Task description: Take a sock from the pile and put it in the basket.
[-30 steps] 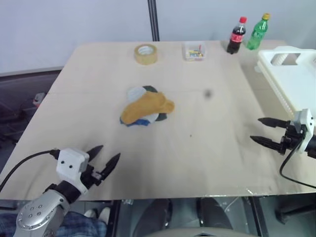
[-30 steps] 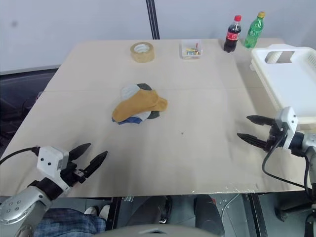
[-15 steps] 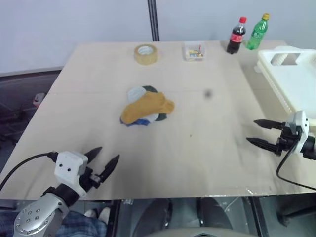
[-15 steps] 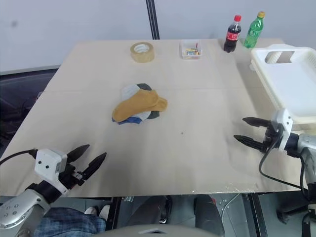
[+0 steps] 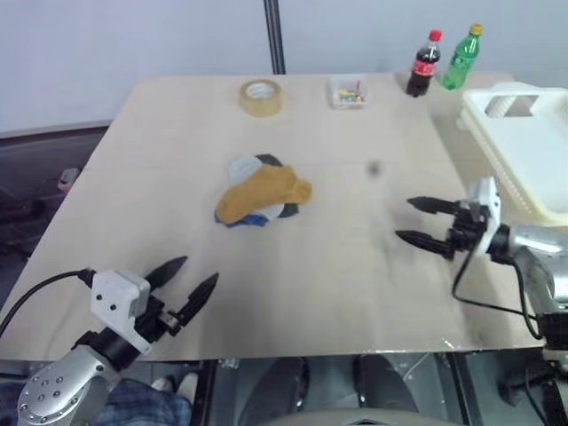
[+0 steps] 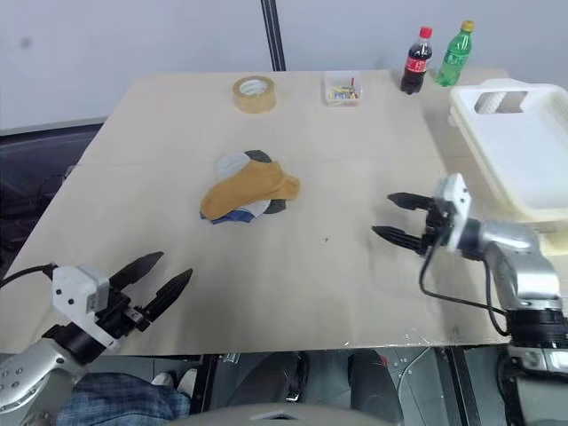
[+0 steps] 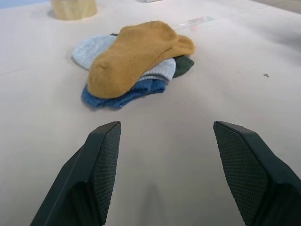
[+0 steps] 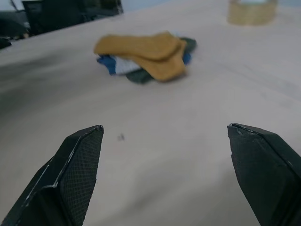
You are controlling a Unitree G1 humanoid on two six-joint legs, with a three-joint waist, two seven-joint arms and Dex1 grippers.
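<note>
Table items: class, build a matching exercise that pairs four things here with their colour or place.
Things:
1. top sock of the pile
2. basket
3. roll of tape
4. right claw

Descriptions:
A. white, at the table's right edge
B. open, between the pile and the basket
C. mustard-yellow
D. at the far side, left of the small clear box

Pairs: 1-C, 2-A, 3-D, 4-B

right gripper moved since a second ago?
Yes. The right gripper, open and empty, has swung away from the basket toward the pile.
</note>
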